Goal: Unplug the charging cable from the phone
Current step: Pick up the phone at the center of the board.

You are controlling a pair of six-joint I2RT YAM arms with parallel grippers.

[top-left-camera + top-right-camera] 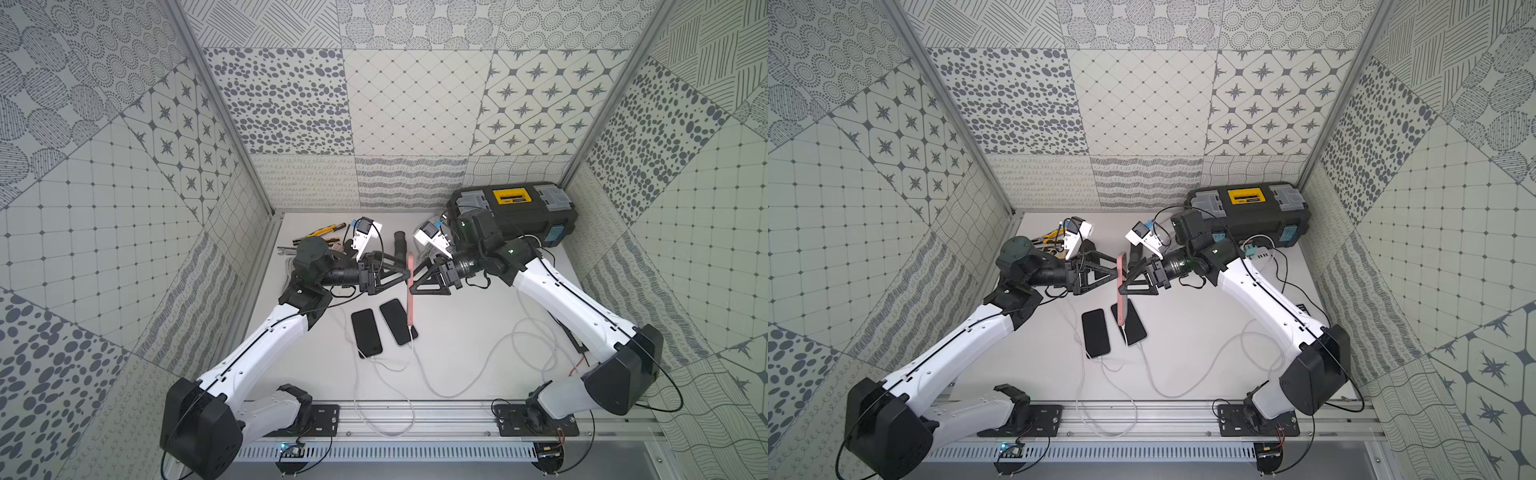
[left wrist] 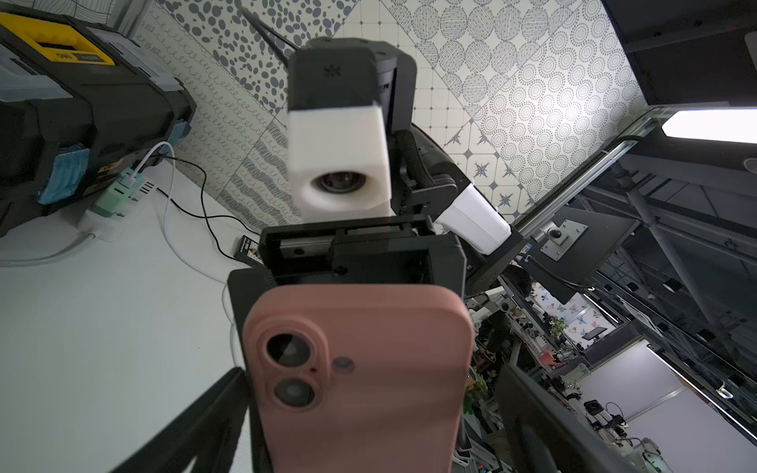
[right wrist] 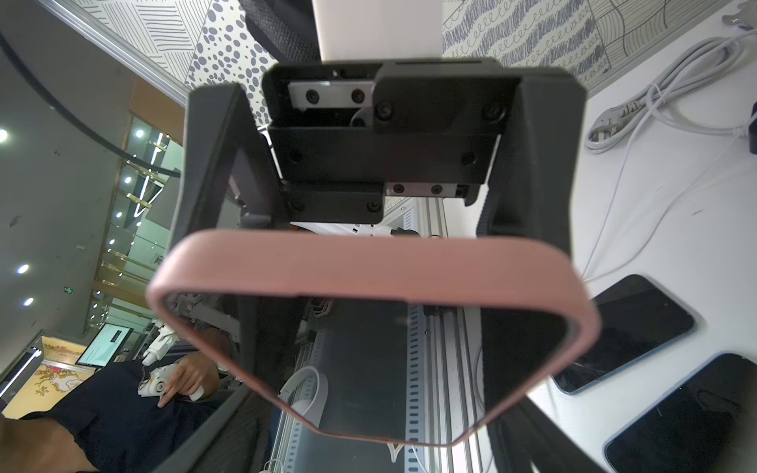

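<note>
Pink matte rounded-corner phone (image 1: 411, 309) | right end effector (image 1: 415, 280) clamped on it | left end effector (image 1: 402, 271) apart

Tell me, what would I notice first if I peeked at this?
The pink phone stands on edge in mid-air at the centre, gripped by the right claw, with the open left claw facing it and a white charging cable hanging from its lower end. Two black phones lie flat on the table close by, and a black-and-yellow toolbox sits in the far right corner.
</note>
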